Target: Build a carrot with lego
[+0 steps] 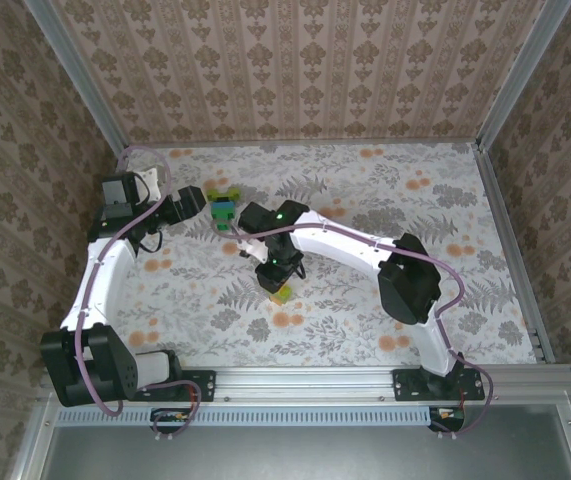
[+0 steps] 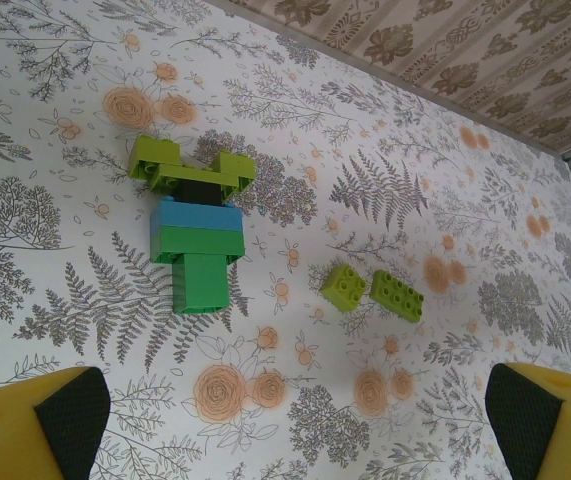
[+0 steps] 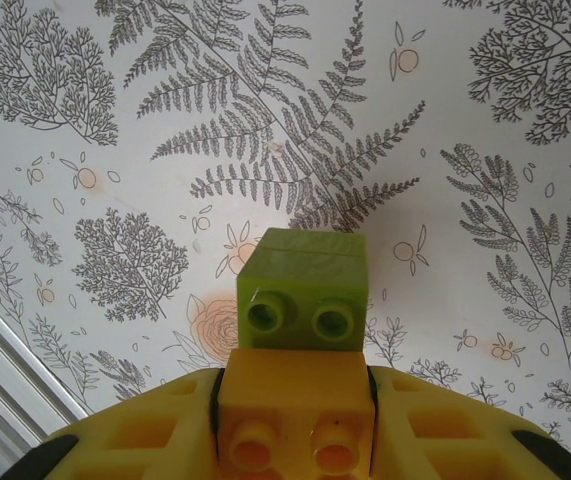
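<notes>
The carrot (image 2: 193, 232) is a joined lego cluster lying flat: lime pieces at the far end, then black, blue and green bricks. It also shows at the back left of the table (image 1: 223, 211). My left gripper (image 2: 295, 445) hovers open just left of it, yellow fingertips (image 2: 50, 420) wide apart with nothing between them. My right gripper (image 3: 295, 425) is shut on an orange brick (image 3: 295, 405) with a lime brick (image 3: 305, 290) joined to its far end, held above the table's middle (image 1: 282, 291).
Two loose lime bricks (image 2: 343, 288) (image 2: 397, 295) lie right of the cluster. The right arm (image 1: 345, 245) reaches across the table's middle. The back wall (image 2: 445, 45) runs close behind the cluster. A metal rail (image 3: 5, 370) crosses the lower left of the right wrist view.
</notes>
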{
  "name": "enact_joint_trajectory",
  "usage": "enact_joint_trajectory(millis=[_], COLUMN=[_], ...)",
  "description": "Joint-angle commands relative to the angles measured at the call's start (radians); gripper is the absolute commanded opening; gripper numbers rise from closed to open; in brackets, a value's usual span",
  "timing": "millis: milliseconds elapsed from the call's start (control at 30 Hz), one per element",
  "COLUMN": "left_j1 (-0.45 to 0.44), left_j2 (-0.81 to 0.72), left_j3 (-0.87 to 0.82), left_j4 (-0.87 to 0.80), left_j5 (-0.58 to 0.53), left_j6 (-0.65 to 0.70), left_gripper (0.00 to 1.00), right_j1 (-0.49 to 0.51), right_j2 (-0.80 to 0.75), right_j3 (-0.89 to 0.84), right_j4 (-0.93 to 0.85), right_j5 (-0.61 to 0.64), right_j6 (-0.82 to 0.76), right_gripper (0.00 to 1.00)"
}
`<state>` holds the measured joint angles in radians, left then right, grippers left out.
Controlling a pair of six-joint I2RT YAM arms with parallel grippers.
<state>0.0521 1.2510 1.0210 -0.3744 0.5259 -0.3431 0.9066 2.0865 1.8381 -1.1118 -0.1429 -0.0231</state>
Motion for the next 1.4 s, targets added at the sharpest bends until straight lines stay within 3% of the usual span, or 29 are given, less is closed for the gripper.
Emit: enact_joint_trajectory(millis=[0, 1367], left_j1=[-0.008, -0.008], left_j2=[0.006, 0.004], left_j3=[0.034, 0.032], left_j4=[-0.018, -0.02], left_j5=[0.0, 0.0], left_j6=[0.025, 0.025], left_gripper=[1.0, 1.0], right_j1=[0.014, 0.045], right_j2=[0.038, 0.119], right_j3=[-0.006, -0.182], right_j4=[-0.062, 0.001], right_j5=[0.004, 0.171], right_j6=[-0.002, 0.029], right_gripper=[0.35, 0.32])
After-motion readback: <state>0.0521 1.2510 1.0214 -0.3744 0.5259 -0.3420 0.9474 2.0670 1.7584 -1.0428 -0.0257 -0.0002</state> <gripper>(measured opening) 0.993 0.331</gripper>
